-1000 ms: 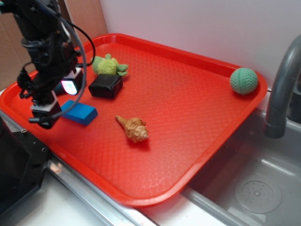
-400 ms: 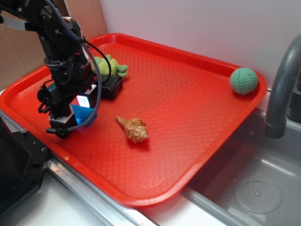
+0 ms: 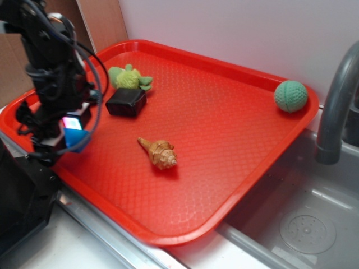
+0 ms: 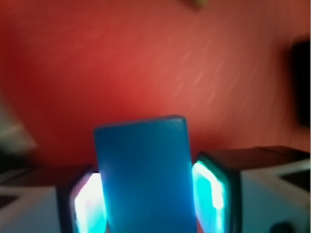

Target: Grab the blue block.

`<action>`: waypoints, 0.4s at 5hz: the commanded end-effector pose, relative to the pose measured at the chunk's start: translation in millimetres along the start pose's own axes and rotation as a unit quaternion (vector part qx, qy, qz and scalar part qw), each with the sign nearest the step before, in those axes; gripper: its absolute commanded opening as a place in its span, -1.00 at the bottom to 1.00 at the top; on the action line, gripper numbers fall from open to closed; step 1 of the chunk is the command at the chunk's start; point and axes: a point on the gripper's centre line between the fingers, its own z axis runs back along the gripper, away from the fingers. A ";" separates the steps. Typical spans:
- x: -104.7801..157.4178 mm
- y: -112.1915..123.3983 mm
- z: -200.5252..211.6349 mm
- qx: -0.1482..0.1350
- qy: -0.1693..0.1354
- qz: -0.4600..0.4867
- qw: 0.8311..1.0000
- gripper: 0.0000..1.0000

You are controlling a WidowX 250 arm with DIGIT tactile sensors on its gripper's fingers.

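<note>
block between the jaws, grip to be kept firm

the gripper (image 3: 66, 133) is standing at the near-left corner of the tray (image 3: 224, 101), and the blue block (image 4: 143, 174) is sitting between its two jaws. in the wrist view the jaws are pressing on the two long sides of the block, one on each side, with no gap showing – so they are clamped on it. in the exterior view only a small blue corner of the block (image 3: 74, 137) is showing under the arm, and it seems to be hanging a little above the tray, though the wrist view is blurred and i cannot be sure of this.

the grab itself is looking done, in my judgement. what matters now is holding well: the jaws should be keeping the same pressure, because the block is flat and smooth-sided and may be slipping down if the grip is loosening. any lifting is better slow and straight up, without turning the wrist.

the black box (image 3: 126, 102), the green toy (image 3: 128, 78) and the shell (image 3: 159, 152) are lying well apart from the gripper – they are not disturbing the move. the ball (image 3: 290, 96) is far at the other corner.
</note>
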 end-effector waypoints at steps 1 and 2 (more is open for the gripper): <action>-13.0 39.5 94.9 -0.002 -0.041 0.238 0.970 -1.00; -14.0 48.4 108.4 -0.007 -0.038 0.336 0.941 -1.00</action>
